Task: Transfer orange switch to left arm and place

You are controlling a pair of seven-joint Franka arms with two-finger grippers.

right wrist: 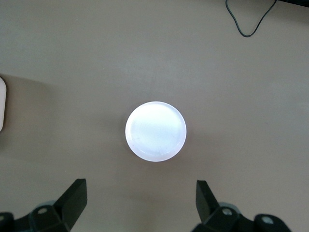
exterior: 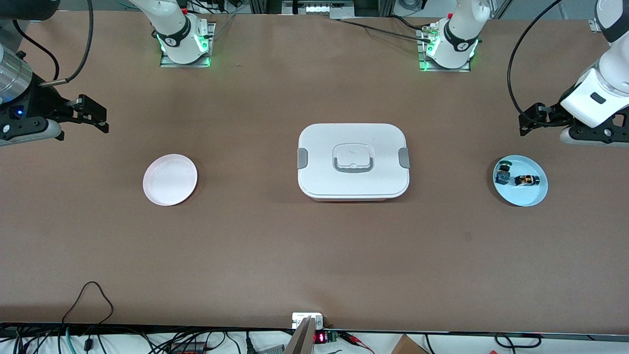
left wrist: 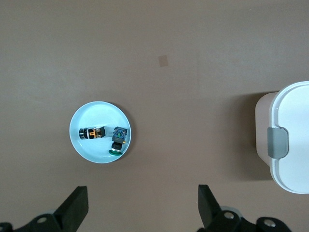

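The brown desk [exterior: 275, 255] has the box [exterior: 353, 161] sitting shut at its middle, white lid on, grey clips at both short sides and the recessed handle on top. Toward the left arm's end of the desk lies a pale blue plate [exterior: 533, 196], and in it rest two small parts: the orange switch [exterior: 527, 180], lying on its side, and just beside it a second small switch [exterior: 502, 172] with blue-green parts. From the left wrist view the two are close together in the plate, nearly touching, though I cannot tell whether they actually meet. Toward the right arm's end lies a pink plate [exterior: 170, 179], well apart from the box. The left tool [exterior: 530, 120] hangs in the air near the blue plate, over bare desk rather than over the plate itself; its fingers [left wrist: 77, 205] are spread wide and grip nothing. The right tool [exterior: 93, 115] hangs over bare desk near the pink plate, its fingers [right wrist: 75, 195] likewise wide apart and holding nothing. Each wrist view looks straight down at its own plate, with the spread fingers framing the desk beside it. A loop of black cable [exterior: 91, 295] lies on the desk's edge nearest the front camera.
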